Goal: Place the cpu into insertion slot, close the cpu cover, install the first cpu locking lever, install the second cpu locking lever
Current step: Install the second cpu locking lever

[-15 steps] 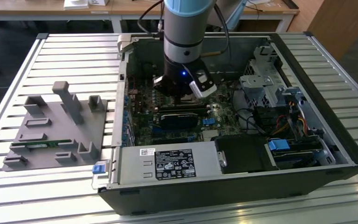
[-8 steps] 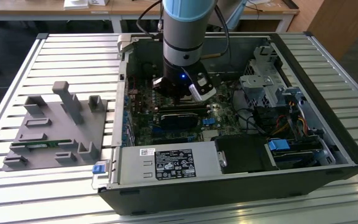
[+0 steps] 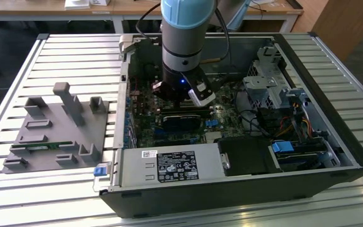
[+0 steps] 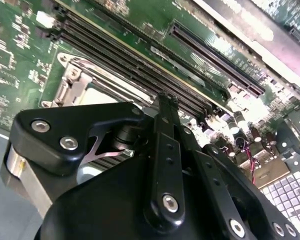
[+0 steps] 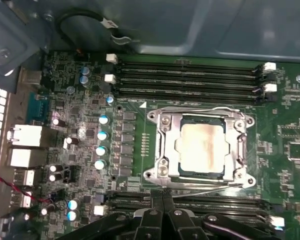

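One cpu (image 5: 202,146) sits in the slot (image 5: 166,150), framed by the cover (image 5: 238,144) lying flat over it.
Its top is a pale, dull square with a brownish smudge across the middle, showing through the cover's window; the cover is silvery with a screw at each corner. Long black memory slots (image 5: 190,80) run along both sides of the cpu on the green board (image 5: 290,125). The claw (image 5: 161,196) hangs just beside the cpu, over the nearer memory slots, its black fingers (image 5: 155,200) pressed together with nothing between them. In the exterior view the arm (image 3: 185,42) reaches down into the open computer case (image 3: 320,142) on the slatted counter (image 3: 74,52).
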### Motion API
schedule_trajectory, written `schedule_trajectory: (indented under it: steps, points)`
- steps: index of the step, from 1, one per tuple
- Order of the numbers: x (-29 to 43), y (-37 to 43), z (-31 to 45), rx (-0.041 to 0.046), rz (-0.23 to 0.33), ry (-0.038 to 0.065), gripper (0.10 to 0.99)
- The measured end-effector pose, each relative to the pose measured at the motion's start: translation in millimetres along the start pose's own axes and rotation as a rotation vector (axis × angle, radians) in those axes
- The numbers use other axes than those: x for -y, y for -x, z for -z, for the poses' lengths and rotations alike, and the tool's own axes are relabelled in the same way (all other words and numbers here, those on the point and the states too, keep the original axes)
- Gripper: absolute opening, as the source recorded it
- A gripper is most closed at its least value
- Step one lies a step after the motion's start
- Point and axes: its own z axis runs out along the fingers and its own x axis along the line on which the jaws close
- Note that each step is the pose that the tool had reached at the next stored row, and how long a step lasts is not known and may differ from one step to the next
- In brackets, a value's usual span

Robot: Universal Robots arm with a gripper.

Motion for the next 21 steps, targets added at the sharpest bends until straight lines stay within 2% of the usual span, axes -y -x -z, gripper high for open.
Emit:
schedule_trajectory:
  steps: [4, 13, 21]
  points:
    - [0.5, -2.4, -3.7, 0.0015, 0.000, 0.011, 0.106]
    - [1.7, -3.3, -9.1, 0.0028, 0.000, 0.048, 0.106]
    - [4.4, -3.9, -12.5, 0.0034, -0.001, 0.060, 0.106]
